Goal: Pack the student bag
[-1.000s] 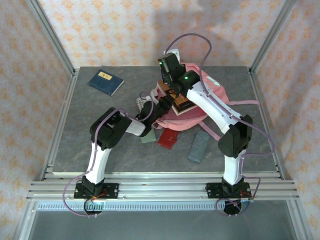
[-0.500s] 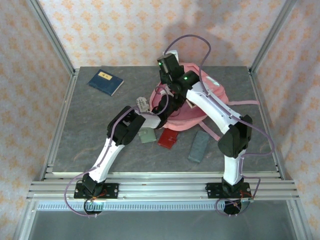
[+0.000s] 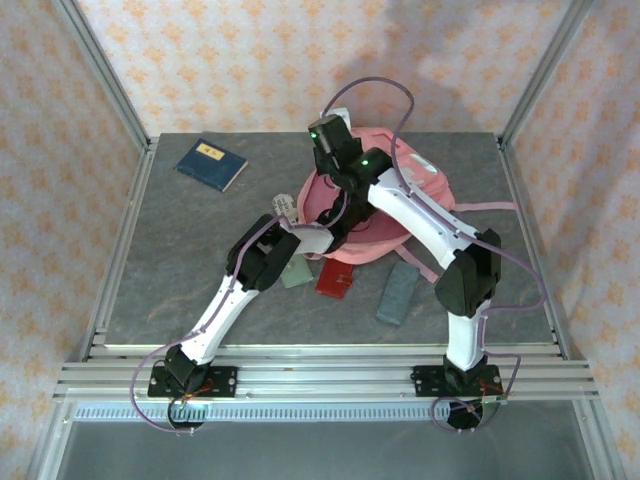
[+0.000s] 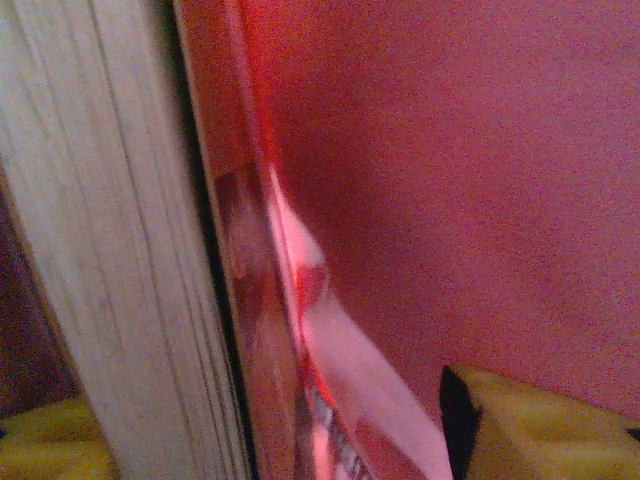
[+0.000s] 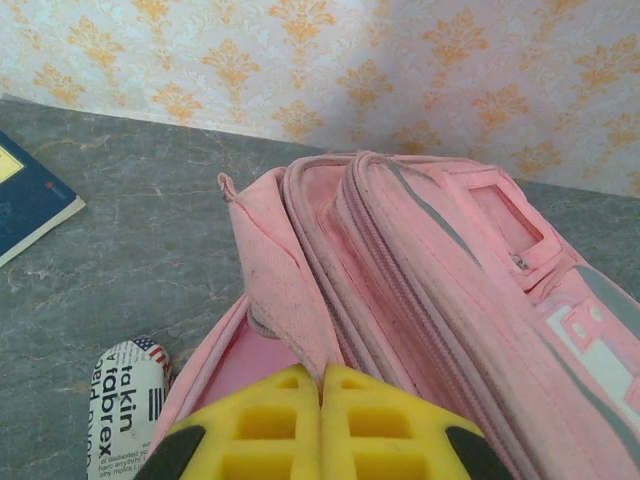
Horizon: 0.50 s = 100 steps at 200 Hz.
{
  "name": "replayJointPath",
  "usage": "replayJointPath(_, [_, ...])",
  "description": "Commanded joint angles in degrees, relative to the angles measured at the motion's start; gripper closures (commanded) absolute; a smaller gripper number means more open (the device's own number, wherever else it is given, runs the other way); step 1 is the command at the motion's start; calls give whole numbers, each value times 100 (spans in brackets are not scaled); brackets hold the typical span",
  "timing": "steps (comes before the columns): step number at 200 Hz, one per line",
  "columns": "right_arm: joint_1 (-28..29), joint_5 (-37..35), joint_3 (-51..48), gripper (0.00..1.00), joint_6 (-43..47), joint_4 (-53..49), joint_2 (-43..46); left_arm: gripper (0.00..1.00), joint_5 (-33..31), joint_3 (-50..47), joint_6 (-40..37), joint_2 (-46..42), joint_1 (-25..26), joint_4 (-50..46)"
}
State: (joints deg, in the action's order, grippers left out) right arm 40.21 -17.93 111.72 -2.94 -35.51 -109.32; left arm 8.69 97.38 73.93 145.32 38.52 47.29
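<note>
I see the grey table (image 3: pixel 150 260) from above, fenced by metal frame posts (image 3: pixel 105 72) at its far corners and a rail (image 3: pixel 320 375) along the near edge. The left half is mostly open, with a blue book (image 3: pixel 211 163) alone near the far-left corner. The student bag (image 3: pixel 372 243) lies right of centre toward the back. Just in front of it, crowding the near approach, are a flat green item (image 3: pixel 296 272), a red pouch (image 3: pixel 335 280) and a grey case (image 3: pixel 398 292).

Both arms meet at the bag's left side. The right claw (image 5: pixel 322 415) sits at the bag's far-left rim, its yellow pads pressed together on what looks like a fold of pink fabric. Its camera adds a newsprint-patterned pouch (image 5: pixel 125 395) just left of the bag.

The left claw (image 4: pixel 285 440) is inside the bag, and its wrist camera gives the close detail. Its pads (image 4: pixel 545 430) stand apart with a thick book (image 4: pixel 110 250) upright between them against pink lining. One pad is clear of the cover; I cannot tell whether the other touches.
</note>
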Motion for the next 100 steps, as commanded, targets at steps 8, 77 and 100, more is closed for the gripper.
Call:
replayJointPath(8, [40,-78,-102,100,-108,474,316,42,246,-393,-69,-639,41,97])
replayJointPath(77, [39,-96,-269,100,-149,531,411,62,327,-1195,122,-1025,40,473])
replayJointPath(100, [40,-70,-291,100,-184,545,411,88,443,-786,113,-727,50,336])
